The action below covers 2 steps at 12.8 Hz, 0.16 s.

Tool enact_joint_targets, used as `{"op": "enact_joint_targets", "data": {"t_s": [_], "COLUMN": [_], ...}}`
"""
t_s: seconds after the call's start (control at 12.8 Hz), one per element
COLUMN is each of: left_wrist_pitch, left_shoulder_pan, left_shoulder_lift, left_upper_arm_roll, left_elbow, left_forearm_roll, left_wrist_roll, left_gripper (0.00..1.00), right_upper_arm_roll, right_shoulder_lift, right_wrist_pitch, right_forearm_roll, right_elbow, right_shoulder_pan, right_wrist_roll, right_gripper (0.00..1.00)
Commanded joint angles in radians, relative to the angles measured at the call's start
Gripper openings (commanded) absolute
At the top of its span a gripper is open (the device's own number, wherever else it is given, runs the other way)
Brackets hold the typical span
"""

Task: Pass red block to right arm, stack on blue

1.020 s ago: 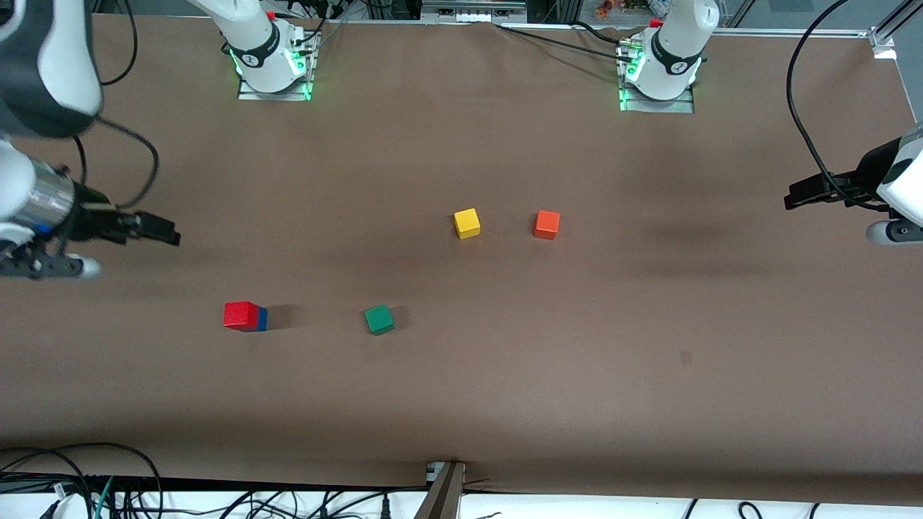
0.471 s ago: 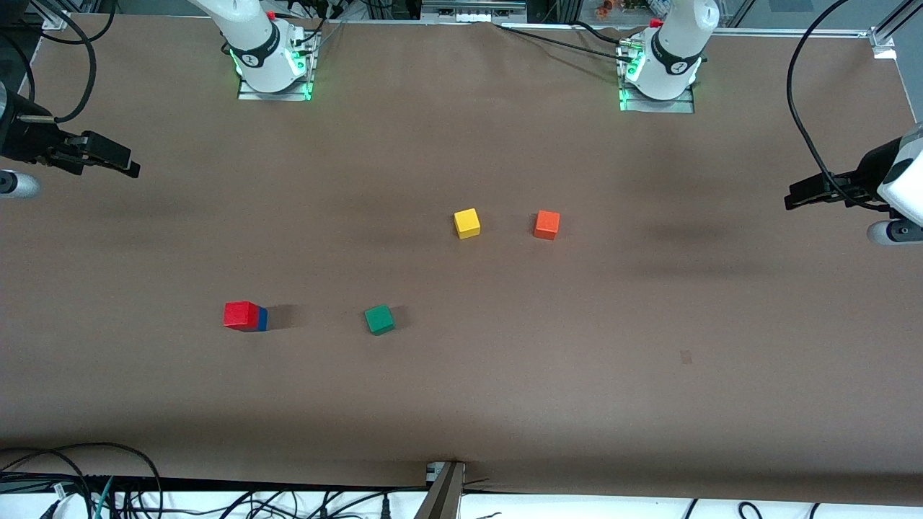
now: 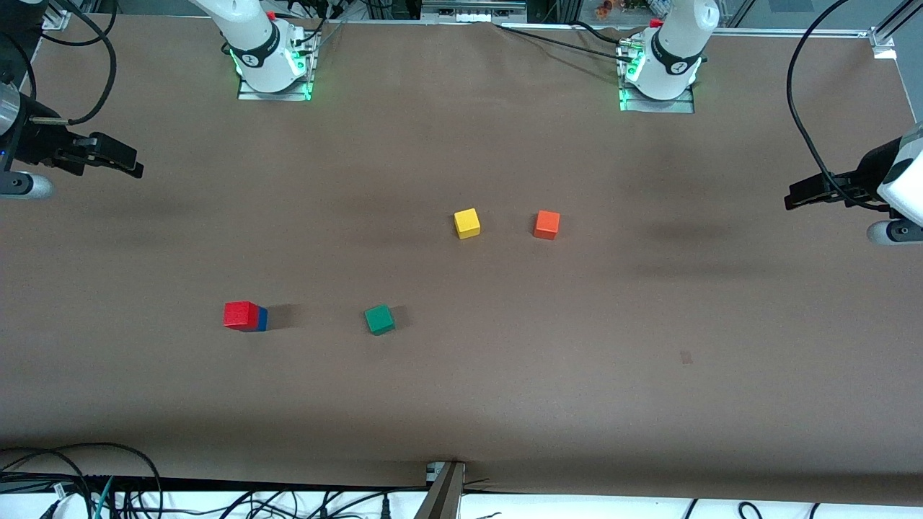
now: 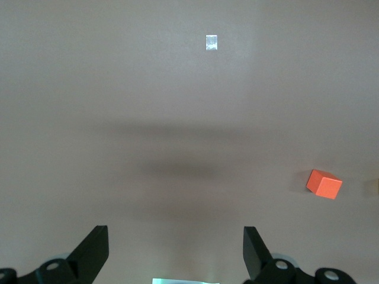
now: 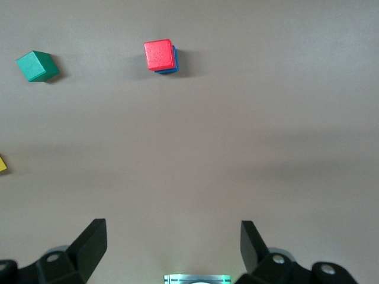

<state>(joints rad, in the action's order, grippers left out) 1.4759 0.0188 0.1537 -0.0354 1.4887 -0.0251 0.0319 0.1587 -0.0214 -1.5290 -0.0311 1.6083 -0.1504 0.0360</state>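
Big brown table (image 3: 505,389), matte, cloth-like surface w/ faint creases, cables bunched along the edge nearest the front camera. Both arms hang out at the table ends, waiting. Left claw (image 3: 797,194) is up over the left arm's end, fingers (image 4: 95,251) spread wide, nothing btwn them. Right claw (image 3: 122,160) is over the right arm's end, fingers (image 5: 92,242) also apart, empty.

Nothing stands close to the stack. Red block (image 3: 241,315) sits on the blue (image 3: 262,318), approx. squared up, only a sliver of blue showing under it. Green cube (image 3: 379,318) is near it, toward the left arm's end, turned a bit. Yellow cube (image 3: 467,223) & orange cube (image 3: 546,225) lie farther from the front camera, apart from each other. All are small plain matte cubes, sharp-edged.
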Motion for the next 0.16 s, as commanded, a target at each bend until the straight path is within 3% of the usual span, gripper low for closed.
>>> {"op": "enact_joint_targets", "data": {"t_s": [0.0,0.08], "left_wrist_pitch": [-0.011,-0.011], "left_shoulder_pan": [0.001,0.001], "left_shoulder_lift": [0.01,0.01], "left_upper_arm_roll": [0.002,0.002], "left_elbow": [-0.025,-0.025], "left_forearm_roll": [0.007,0.007], "left_wrist_roll": [-0.021,-0.021], "left_gripper": [1.0,1.0], "right_upper_arm_roll": [-0.011,-0.011], "right_shoulder_lift": [-0.011,-0.009], "right_wrist_pitch": [0.004,0.006], "right_forearm_roll": [0.013,0.011], "right_elbow": [-0.031,-0.031], "right_shoulder_pan": [0.008,0.006], "right_wrist_roll": [-0.01,-0.008], "right_gripper": [1.0,1.0]}}
